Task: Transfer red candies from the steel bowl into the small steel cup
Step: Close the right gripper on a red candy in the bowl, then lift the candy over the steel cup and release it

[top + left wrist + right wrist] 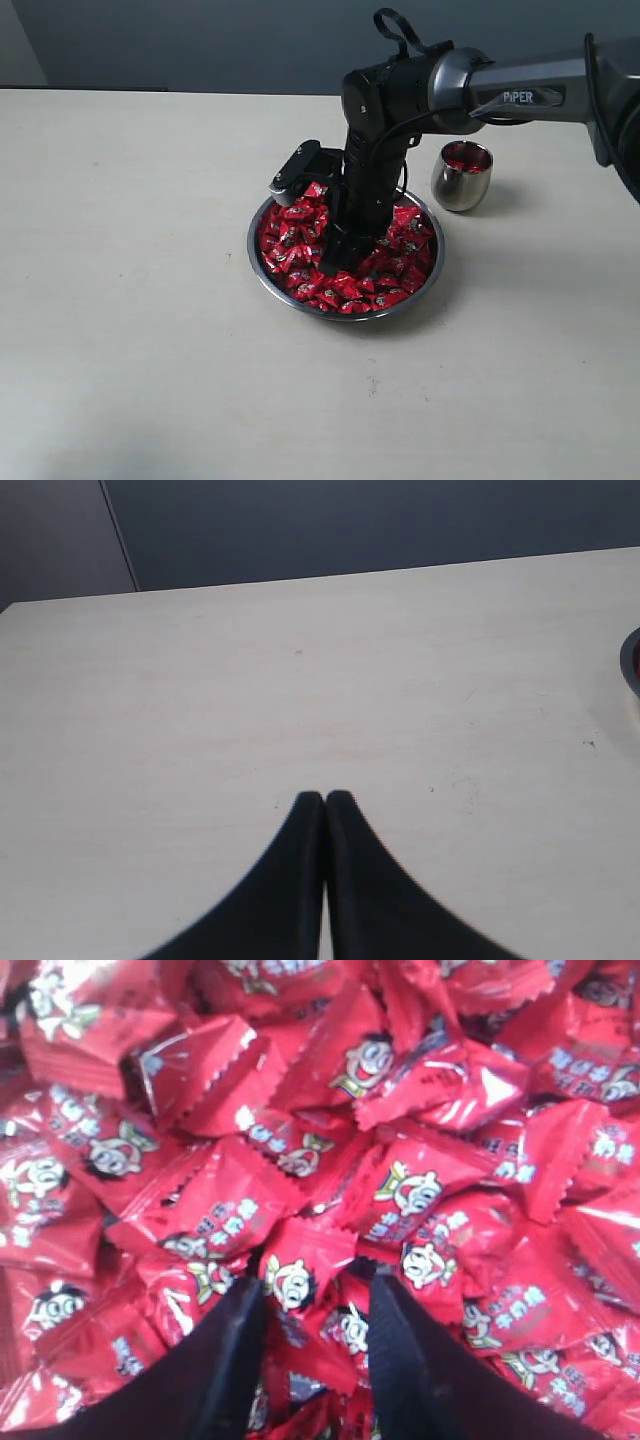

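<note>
While our right pincer (345, 248) stands tip-down in the candies (295, 238) near the middle of the bowl (252, 250), its jaws are parted, not clamped. From the right wrist we see its two dark fingers (225, 1370) pushed into the heap with a gap between them. One candy (297, 1272) lies in that gap, and we cannot tell whether the pads press it. Around that candy the wrappers are shiny red and crinkled at the edges, each printed with a small cartoon face and light lettering. The candies fill the bowl almost from rim to rim, piled in a low heap. Our right arm (520, 95) reaches in from beyond the bowl's right side and bends straight down above it. The cup (462, 178) stands upright just beside the bowl, off its far right rim. Red shows in the cup's mouth, but we cannot tell how many candies lie there. The bowl itself sits on the pale surface (130, 320). Our left pincer (325, 800) is well apart from the bowl and outside the exterior view. From the left wrist we see it closed, tip against tip, gripping nothing, above a bare stretch of the surface.
</note>
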